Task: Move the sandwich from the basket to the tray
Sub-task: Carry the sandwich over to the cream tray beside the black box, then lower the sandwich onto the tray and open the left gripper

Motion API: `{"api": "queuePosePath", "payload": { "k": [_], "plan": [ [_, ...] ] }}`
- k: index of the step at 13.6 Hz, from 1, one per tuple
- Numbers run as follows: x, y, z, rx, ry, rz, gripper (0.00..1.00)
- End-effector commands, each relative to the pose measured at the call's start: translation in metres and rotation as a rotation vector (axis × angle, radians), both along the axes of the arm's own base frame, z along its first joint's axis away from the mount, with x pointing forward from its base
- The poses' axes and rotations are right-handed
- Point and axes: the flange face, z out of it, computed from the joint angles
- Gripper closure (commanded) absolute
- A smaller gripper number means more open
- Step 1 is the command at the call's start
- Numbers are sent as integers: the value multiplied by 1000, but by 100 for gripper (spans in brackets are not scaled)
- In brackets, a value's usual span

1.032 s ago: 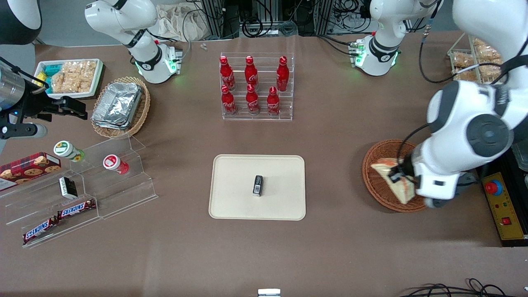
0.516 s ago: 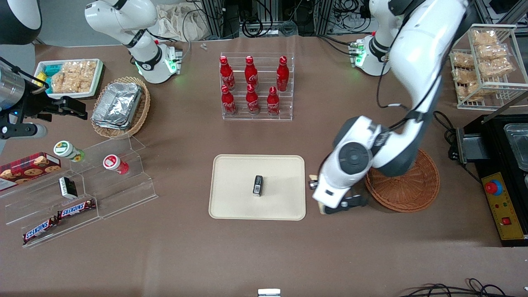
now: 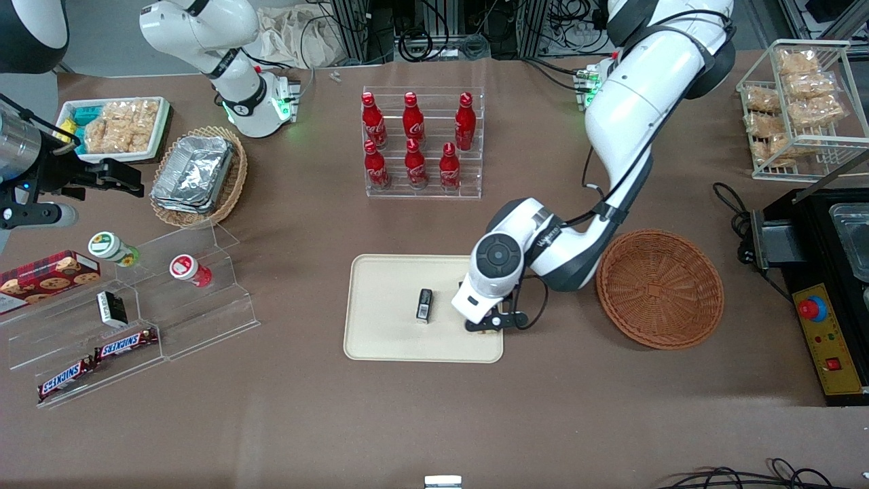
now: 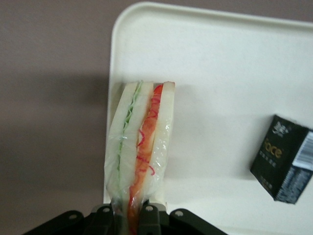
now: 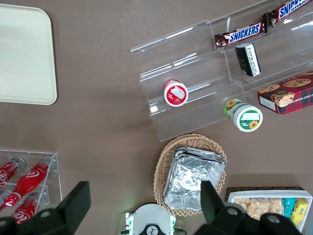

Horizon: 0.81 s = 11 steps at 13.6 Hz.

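The left arm's gripper (image 3: 483, 324) hangs over the cream-beige tray (image 3: 387, 339), at the tray's end nearest the reddish-brown wicker basket (image 3: 660, 288). In the front view the wrist hides the sandwich. In the left wrist view the gripper (image 4: 128, 218) is shut on the wrapped sandwich (image 4: 139, 147), pale bread with red-orange and green filling, held above the tray (image 4: 220, 63) near its rim. The basket stands empty toward the working arm's end of the table.
A small black box (image 3: 424, 304) lies on the tray's middle, beside the gripper, and shows in the left wrist view (image 4: 283, 159). An acrylic rack of red bottles (image 3: 422, 142) stands farther from the front camera than the tray. Acrylic snack shelves (image 3: 136, 312) stand toward the parked arm's end.
The left arm has lifted the sandwich out of the basket and carried it sideways to over the tray's near-basket end. The basket is now empty.
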Motion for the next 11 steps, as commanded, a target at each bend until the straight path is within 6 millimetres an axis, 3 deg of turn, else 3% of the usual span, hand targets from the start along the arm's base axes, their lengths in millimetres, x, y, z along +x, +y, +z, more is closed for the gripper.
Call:
{"api": "queuePosePath", "payload": {
  "k": [1, 2, 5, 8, 11],
  "plan": [
    [4, -6, -8, 8, -9, -19, 57],
    [4, -5, -10, 9, -6, -20, 1],
    [8, 0, 2, 13, -14, 0, 0],
    [19, 18, 56, 23, -53, 29, 0],
    [23, 68, 122, 112, -22, 67, 0]
  ]
}}
